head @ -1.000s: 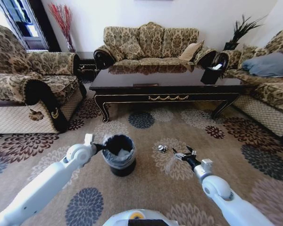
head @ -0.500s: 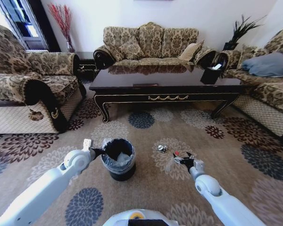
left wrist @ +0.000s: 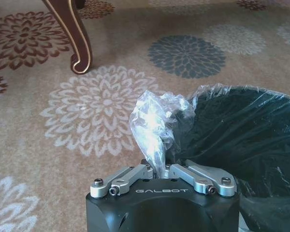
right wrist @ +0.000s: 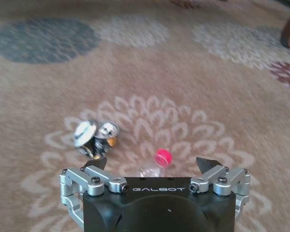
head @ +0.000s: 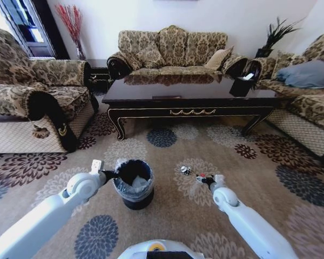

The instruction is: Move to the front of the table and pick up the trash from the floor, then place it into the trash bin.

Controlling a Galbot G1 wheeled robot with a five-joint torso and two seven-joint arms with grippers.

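One red-capped bottle lies between the spread right gripper fingers; left gripper pinches bin liner; housings read GALBOT.

- We see the table, dark and glossy, across the frame's upper middle.
- Our trash bin stands lower centre, white paper inside.
- The bottle and foil lie right of it.

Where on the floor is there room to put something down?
Bare carpet lies between the table and the trash bin, and wide at far right. It is crowded where the open right gripper hangs over the red-capped bottle beside the foil ball. The left gripper pinches the bin's liner.
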